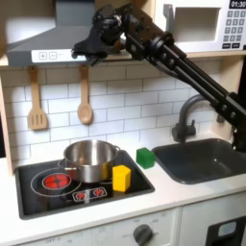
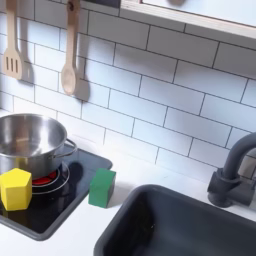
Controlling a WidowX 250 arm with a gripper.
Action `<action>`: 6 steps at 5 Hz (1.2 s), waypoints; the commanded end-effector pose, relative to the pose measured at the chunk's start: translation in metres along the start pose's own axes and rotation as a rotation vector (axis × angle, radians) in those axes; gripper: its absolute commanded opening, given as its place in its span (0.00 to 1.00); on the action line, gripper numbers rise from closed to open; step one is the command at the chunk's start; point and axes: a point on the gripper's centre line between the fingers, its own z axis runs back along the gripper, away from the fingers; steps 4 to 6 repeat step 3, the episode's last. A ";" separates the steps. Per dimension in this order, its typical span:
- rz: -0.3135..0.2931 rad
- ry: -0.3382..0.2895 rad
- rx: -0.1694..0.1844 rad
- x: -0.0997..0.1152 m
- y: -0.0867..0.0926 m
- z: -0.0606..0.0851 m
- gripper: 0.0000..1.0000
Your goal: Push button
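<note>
Arm (image 1: 178,62): reaching high across the toy kitchen, toward the range hood (image 1: 43,38) in the first exterior view.
Pincer (image 1: 88,46): hanging at the hood's front edge; open or clenched, I cannot tell.
Button: too small to pick out; probably on the hood.
Progress: the press is looking not yet done.

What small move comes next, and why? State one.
Probably slide the gripper toward the first exterior view's left, to the white button panel on the front edge of the range hood. The gripper hangs at the hood's right end, apart from that panel; whether its jaws are open or clenched, I cannot tell.
</note>
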 end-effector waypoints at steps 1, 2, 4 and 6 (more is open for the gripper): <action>-0.005 0.026 0.001 0.003 0.000 -0.007 0.00; -0.018 0.021 0.006 0.006 0.000 -0.005 0.00; -0.016 0.008 0.023 0.006 0.002 -0.002 0.00; -0.016 0.008 0.023 0.006 0.002 -0.002 0.00</action>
